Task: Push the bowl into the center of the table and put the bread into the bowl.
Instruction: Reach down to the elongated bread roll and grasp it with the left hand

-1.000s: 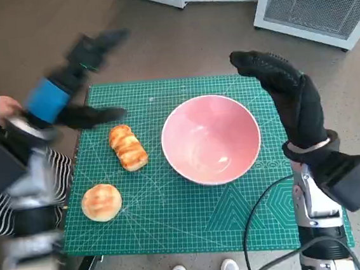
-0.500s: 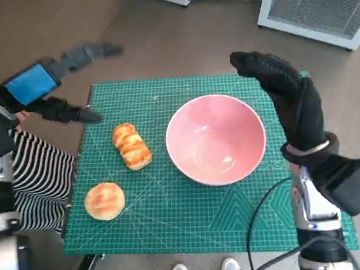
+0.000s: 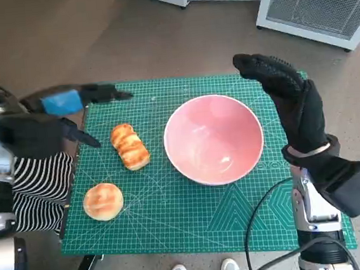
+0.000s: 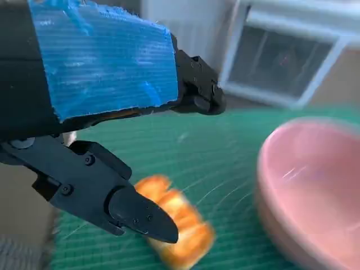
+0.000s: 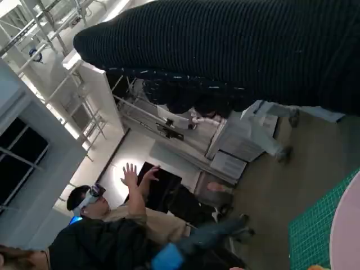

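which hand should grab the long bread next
Left. The left hand hangs open at the mat's edge right beside the long bread. The right hand is on the right side of the bowl.

Head view steeply down over table [image 3: 176,225], left wrist view close, both sharing pink bowl [image 3: 212,139], right wrist view roomward

Bowl [image 3: 213,138] glossy smooth pink; mat [image 3: 175,218] matt green; right hand [image 3: 288,99] black knit; bread [image 3: 129,147] glazed crust.
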### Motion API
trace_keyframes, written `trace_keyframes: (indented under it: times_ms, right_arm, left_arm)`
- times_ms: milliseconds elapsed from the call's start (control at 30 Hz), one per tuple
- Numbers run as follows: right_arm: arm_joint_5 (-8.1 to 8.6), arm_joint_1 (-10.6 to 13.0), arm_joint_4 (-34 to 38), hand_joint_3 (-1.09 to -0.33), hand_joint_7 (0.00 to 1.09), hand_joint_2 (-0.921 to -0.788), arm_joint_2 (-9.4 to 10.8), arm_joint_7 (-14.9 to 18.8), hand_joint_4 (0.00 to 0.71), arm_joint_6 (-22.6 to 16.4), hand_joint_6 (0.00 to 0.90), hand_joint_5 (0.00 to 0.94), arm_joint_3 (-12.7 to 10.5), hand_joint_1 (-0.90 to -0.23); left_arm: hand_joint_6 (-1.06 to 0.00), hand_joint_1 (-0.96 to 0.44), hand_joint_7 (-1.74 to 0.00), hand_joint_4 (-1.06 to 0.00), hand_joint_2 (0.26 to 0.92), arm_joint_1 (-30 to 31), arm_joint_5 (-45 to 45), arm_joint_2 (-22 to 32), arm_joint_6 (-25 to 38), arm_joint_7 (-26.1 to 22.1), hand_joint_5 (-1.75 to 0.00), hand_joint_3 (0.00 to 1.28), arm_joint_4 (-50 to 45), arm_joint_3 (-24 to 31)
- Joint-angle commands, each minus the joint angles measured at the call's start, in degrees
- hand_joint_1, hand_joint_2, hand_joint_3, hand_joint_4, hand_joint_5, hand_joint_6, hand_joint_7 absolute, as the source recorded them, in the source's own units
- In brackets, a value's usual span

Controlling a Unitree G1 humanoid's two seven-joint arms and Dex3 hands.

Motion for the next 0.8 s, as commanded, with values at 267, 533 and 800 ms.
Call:
trace_keyframes:
  times_ms: [267,533,800]
  right_arm:
    - [0.28,1.12,0.63,-0.696,0.54,-0.921,0.41,-0.67,0.147,0.69,-0.001,0.002,-0.14,-0.756]
    - [0.62,1.45,0.57,-0.694,0.54,-0.921,0.14,-0.46,0.147,0.67,-0.001,0.002,-0.35,-0.755]
    - [0.66,1.61,0.7,-0.693,0.54,-0.921,0.02,-0.38,0.148,0.85,-0.001,0.002,-0.43,-0.756]
  left_arm:
    - [-0.44,-0.13,-0.03,-0.24,0.689,-1.99,13.5,-2.61,-8.91,16.92,-0.01,0.0,11.18,-9.3]
    - [-0.5,-0.11,-0.02,-0.32,0.695,-3.33,14.79,-5.08,-10.14,20.96,-0.02,0.0,16.98,-10.97]
    - [-0.53,-0.05,-0.02,-0.37,0.724,-3.19,15.08,-7.45,-10.0,21.64,-0.02,0.01,19.33,-12.05]
